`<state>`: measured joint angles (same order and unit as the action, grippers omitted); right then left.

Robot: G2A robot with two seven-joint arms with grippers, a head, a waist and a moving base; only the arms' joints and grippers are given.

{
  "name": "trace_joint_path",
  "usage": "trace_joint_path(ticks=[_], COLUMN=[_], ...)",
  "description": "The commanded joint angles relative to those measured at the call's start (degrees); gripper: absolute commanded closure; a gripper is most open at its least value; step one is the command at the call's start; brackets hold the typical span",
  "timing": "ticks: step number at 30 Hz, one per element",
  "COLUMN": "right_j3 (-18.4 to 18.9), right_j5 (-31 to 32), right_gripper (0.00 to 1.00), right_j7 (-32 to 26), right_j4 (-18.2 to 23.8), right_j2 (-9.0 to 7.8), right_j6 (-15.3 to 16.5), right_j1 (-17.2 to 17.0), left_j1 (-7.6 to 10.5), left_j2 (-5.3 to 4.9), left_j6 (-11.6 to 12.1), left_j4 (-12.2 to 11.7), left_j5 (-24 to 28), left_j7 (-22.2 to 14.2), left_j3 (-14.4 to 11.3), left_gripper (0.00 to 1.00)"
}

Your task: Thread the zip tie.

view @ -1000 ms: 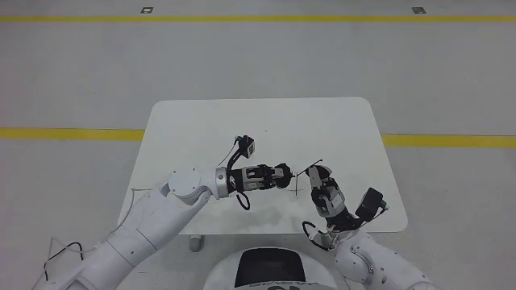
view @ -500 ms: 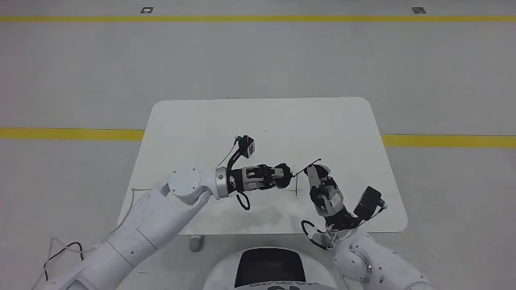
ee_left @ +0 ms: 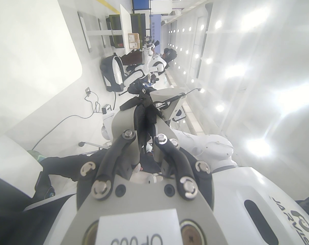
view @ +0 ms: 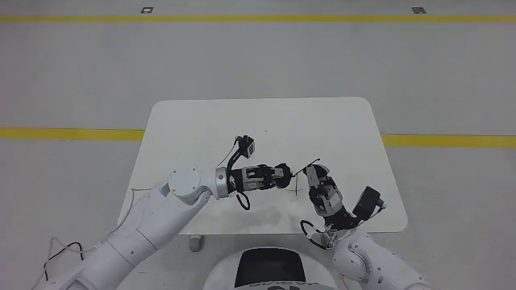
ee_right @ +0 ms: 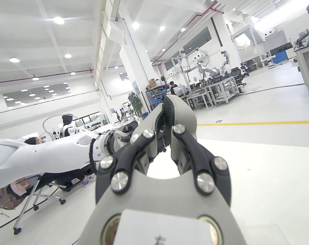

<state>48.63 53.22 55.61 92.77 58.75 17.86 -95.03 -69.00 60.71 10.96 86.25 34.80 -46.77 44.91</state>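
The zip tie [view: 310, 167] is a thin black strap held in the air over the near part of the white table [view: 201, 121], between the two grippers. My left gripper [view: 284, 174] comes from the left and is shut on the zip tie [ee_left: 143, 113], whose dark strap sits between the grey fingers [ee_left: 123, 121]. My right gripper [view: 314, 180] faces it from the near right and is shut on the thin strap [ee_right: 165, 131]. In the right wrist view the left gripper [ee_right: 123, 131] is just to the left of the right fingers.
The table's front edge [view: 266, 232] runs just below both grippers. Bare tabletop lies behind and to both sides of them. Yellow floor lines [view: 72, 134] run past the table.
The right arm's wrist has crept slightly to the left. Both grippers and the zip tie stay almost where they were.
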Motion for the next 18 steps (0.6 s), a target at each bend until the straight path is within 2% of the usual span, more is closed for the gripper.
trace_joint_path(ticks=[1, 18], right_j3=[0.2, 2.6], right_j5=[0.1, 1.9], right_gripper=[1.00, 1.00], right_j7=[-0.2, 0.2], right_j4=[-0.1, 0.1], right_j2=[0.13, 1.33], right_j6=[0.1, 1.1], right_j1=[-0.1, -1.8], left_j1=[0.00, 0.00], left_j2=[0.00, 0.00], left_j6=[0.0, 0.0], left_j4=[0.0, 0.0], left_j5=[0.0, 0.0], left_j7=[0.0, 0.0], left_j3=[0.0, 0.0], left_gripper=[1.00, 1.00])
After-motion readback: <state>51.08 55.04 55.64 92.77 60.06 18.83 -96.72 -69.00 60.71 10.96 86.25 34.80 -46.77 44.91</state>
